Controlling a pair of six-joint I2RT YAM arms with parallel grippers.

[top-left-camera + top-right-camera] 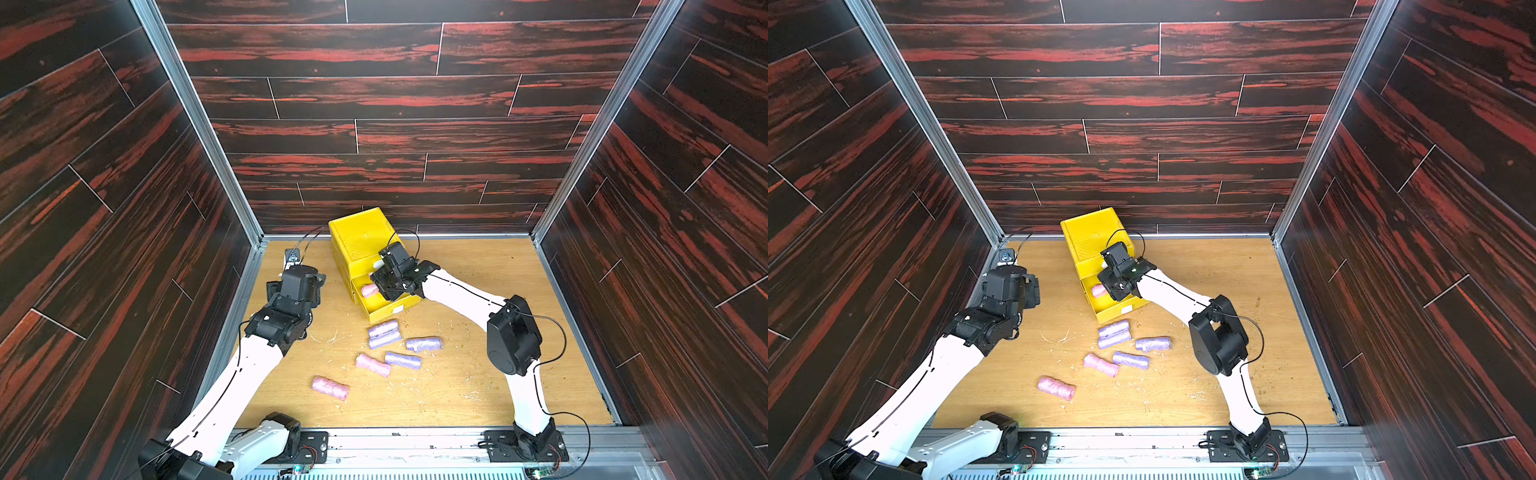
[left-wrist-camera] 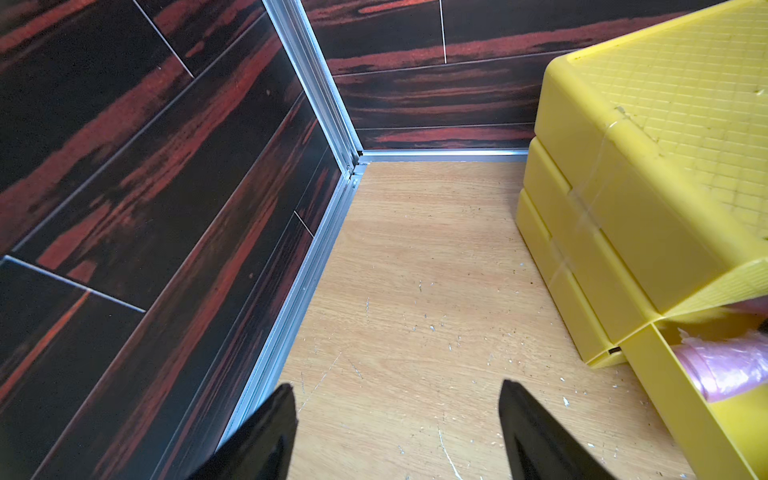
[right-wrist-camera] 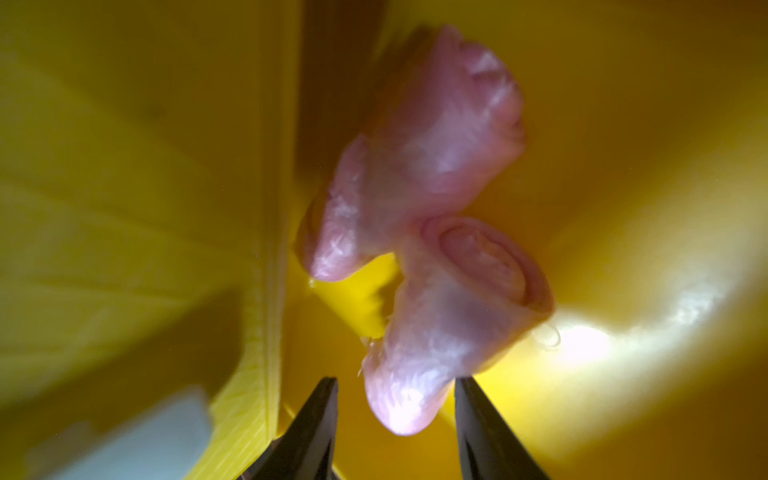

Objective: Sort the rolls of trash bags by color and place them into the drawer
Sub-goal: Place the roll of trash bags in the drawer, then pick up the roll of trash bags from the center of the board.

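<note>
Two pink rolls (image 3: 432, 137) in pulled-out drawer (image 1: 382, 315); right gripper (image 3: 395, 380) part-open, astride the nearer one, seemingly ungripped. Retreat may snag, dragging it out.

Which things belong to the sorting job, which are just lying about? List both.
Job: yellow ribbed-plastic chest of drawers; two pink crinkly plastic rolls in its open drawer; two pink rolls and four lavender rolls on the wooden table.
Lying about: pale scraps on the table.

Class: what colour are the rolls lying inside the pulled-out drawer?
Pink. The rolls show best in the right wrist view, lying against the yellow drawer.
</note>
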